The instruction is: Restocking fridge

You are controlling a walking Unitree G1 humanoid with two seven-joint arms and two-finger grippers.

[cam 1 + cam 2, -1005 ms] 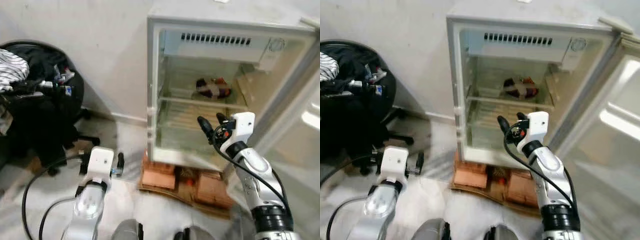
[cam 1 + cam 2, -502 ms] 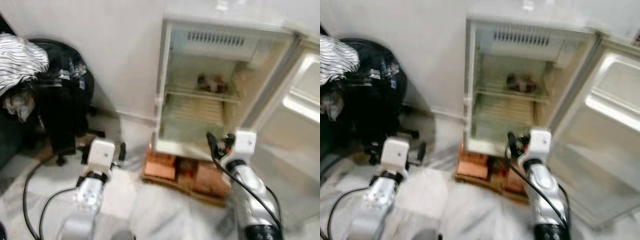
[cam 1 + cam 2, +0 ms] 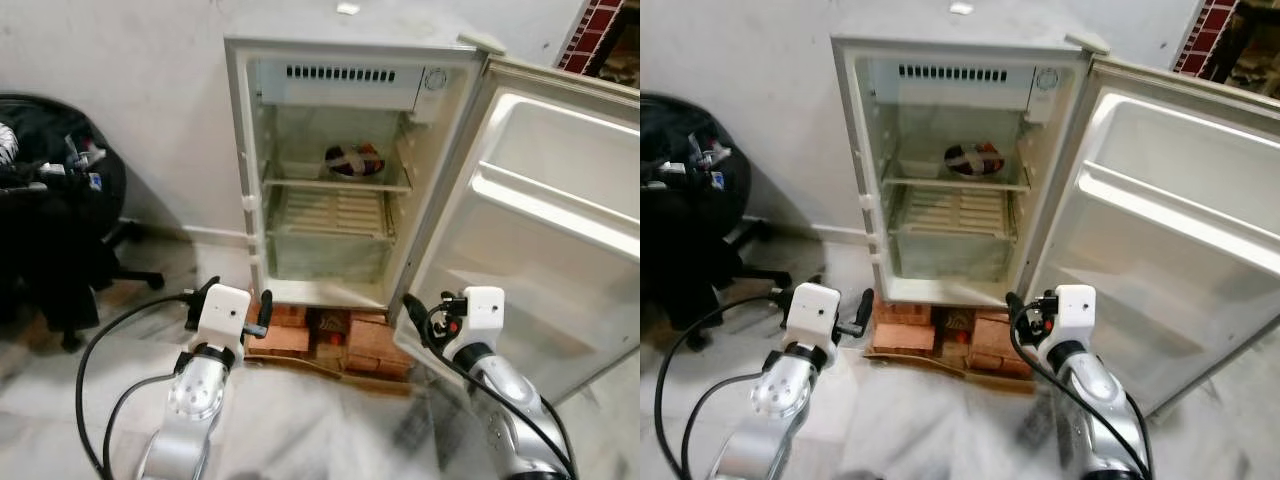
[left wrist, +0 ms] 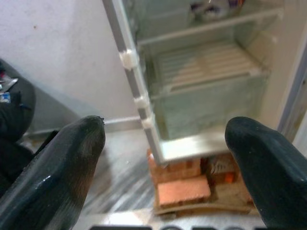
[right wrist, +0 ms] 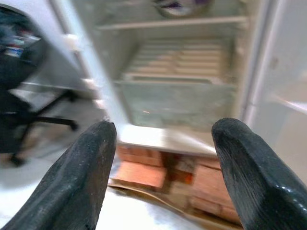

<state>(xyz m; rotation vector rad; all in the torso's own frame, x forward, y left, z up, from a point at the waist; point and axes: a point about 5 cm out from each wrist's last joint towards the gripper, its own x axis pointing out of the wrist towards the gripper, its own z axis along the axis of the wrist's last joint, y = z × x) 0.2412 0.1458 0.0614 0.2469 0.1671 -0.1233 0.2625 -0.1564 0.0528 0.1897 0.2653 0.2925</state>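
A small white fridge (image 3: 345,180) stands against a pale wall with its door (image 3: 530,220) swung wide to the robot's right. It rests on reddish bricks (image 3: 335,335) laid over a flat board on the marbled floor (image 3: 320,430). On its upper shelf (image 3: 335,185) lies a dark, rounded wrapped item (image 3: 354,160), toward the right side of the compartment; what it is cannot be made out. Below that shelf sits a slatted rack (image 3: 335,212) above a clear drawer (image 3: 325,257).

The left hand (image 3: 228,310) hangs low in front of the fridge's lower left corner, its two black fingers (image 4: 57,172) spread well apart with nothing between them. The right hand (image 3: 425,315) is low near the bottom edge of the open door, its fingers (image 5: 76,177) likewise wide apart and holding nothing; its wrist view looks across the bricks into the lower compartment.

To the robot's left a black office chair (image 3: 55,230) piled with dark clothing stands near the wall, well apart from the fridge. Black cables (image 3: 100,390) loop along the left arm
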